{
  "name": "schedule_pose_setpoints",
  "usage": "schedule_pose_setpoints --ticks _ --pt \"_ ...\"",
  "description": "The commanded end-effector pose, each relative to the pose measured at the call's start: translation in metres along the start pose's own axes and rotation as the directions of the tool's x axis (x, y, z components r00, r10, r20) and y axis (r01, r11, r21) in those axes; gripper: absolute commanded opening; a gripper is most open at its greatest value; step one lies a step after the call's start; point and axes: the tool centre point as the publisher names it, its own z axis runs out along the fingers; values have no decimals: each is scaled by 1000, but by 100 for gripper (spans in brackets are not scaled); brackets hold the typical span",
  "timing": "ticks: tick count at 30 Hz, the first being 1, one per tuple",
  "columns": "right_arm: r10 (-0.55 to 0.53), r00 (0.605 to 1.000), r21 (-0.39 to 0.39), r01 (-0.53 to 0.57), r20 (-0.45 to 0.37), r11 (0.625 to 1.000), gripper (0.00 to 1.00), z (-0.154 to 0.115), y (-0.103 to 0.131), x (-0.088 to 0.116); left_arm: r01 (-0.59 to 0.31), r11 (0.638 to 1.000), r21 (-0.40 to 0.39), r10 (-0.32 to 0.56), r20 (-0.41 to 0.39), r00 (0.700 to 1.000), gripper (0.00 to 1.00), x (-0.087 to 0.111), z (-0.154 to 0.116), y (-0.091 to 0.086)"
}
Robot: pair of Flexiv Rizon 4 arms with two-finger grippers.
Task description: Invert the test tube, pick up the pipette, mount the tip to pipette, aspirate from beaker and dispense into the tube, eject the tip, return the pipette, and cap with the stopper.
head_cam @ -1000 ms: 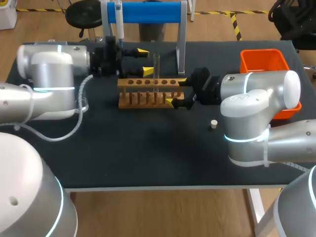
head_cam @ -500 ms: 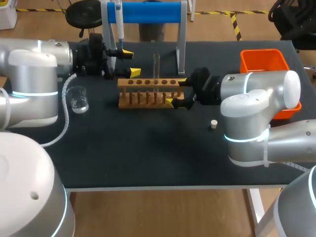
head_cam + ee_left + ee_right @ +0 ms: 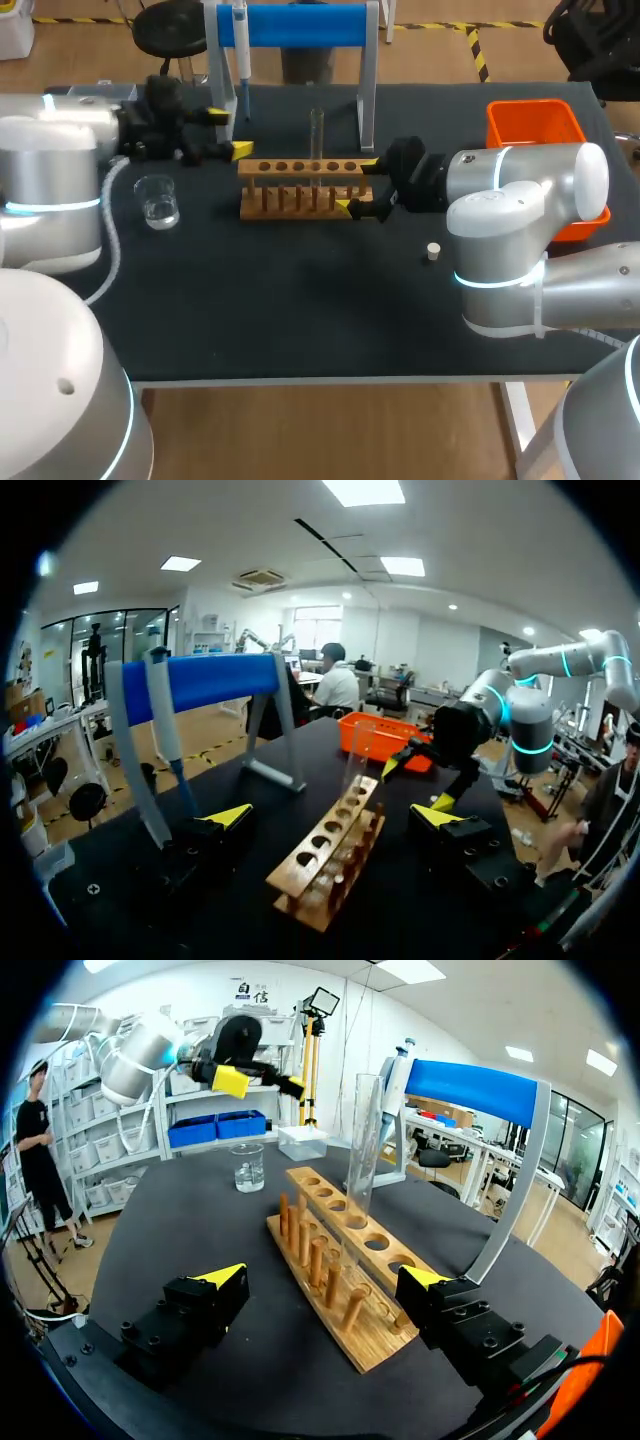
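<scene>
A clear test tube (image 3: 317, 132) stands upright in the wooden rack (image 3: 300, 187). The rack's right end lies between the fingers of my open right gripper (image 3: 357, 185), with the tube (image 3: 362, 1150) ahead of this gripper (image 3: 322, 1278). My left gripper (image 3: 229, 133) hangs open and empty just left of the rack (image 3: 335, 855), near the pipette (image 3: 241, 45) on the blue stand. In the left wrist view the pipette (image 3: 165, 720) hangs ahead and to the side of that gripper (image 3: 335, 820). A glass beaker (image 3: 158, 200) with a little liquid stands to the left. The small stopper (image 3: 433, 251) lies right of centre.
The blue pipette stand (image 3: 300, 25) spans the back of the table behind the rack. An orange bin (image 3: 535, 125) sits at the back right, beside my right arm. Dark tabletop stretches in front of the rack.
My left arm has drawn back to the left, away from the rack and tube, uncovering the beaker. The right arm and the tube have stayed put.
</scene>
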Motion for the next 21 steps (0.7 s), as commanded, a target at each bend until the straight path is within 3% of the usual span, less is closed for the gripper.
schedule_pose_setpoints --ticks 1,5,8,13,21 --pt "0 1000 0 0 -1 1000 100 0 0 0 67 998 5 -66 283 957 100 6 -75 18" --pt "0 1000 0 0 -1 1000 100 0 0 0 108 994 -10 -93 432 897 100 -10 -103 32" --pt "0 1000 0 0 -1 1000 100 0 0 0 128 992 -12 -105 498 861 100 -23 -119 39" --pt "0 1000 0 0 -1 1000 100 0 0 0 154 988 -28 -112 561 820 100 -39 -137 43" --pt "0 1000 0 0 -1 1000 100 0 0 0 219 974 -57 -118 697 707 100 -52 -161 50"
